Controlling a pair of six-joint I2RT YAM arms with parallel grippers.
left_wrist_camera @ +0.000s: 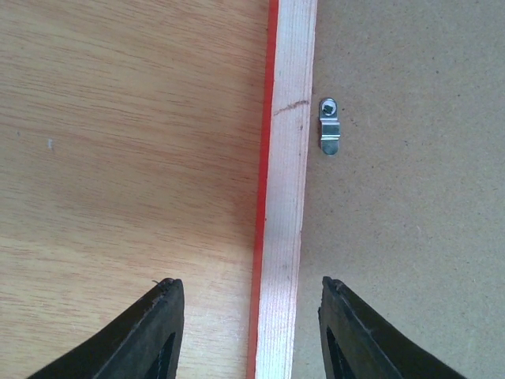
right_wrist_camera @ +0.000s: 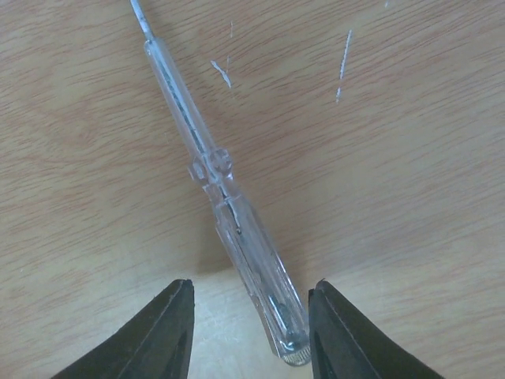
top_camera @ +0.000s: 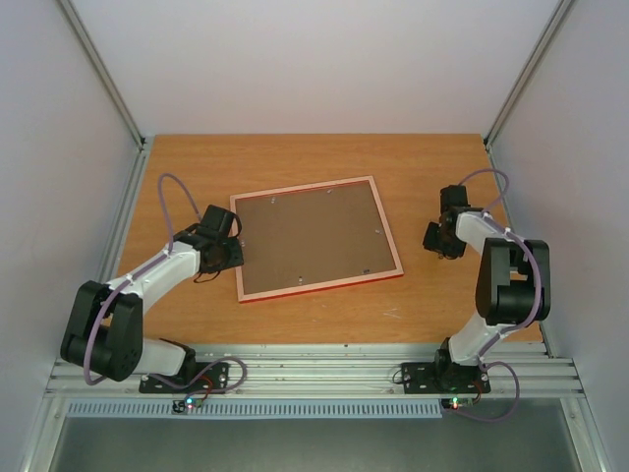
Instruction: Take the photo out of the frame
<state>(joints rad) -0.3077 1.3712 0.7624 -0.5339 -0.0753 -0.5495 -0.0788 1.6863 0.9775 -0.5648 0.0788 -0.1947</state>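
Top external view: the frame (top_camera: 303, 187) lies flat in the middle of the wooden table (top_camera: 197, 167), back side up, so its brown backing board (top_camera: 310, 236) faces the camera. It is turned a little askew, its far right corner the farthest away. Small metal tabs sit along the board's edges. The photo cannot be seen from this side.

The left gripper (top_camera: 232, 248) is at the frame's left edge, about halfway along it. In the left wrist view its jaws are apart and straddle the pale wooden rail (left_wrist_camera: 286, 197), one finger (left_wrist_camera: 150, 332) over the bare table and the other over the board, neither pressing the rail. A thin red outer face (left_wrist_camera: 264, 158) runs along the rail, and one metal tab (left_wrist_camera: 328, 126) lies on the board just beside it.

The right gripper (top_camera: 439, 241) is well right of the frame, over bare table. The right wrist view shows its jaws parted around the handle of a clear plastic screwdriver (right_wrist_camera: 209, 170) lying on the wood, not clamped on it.
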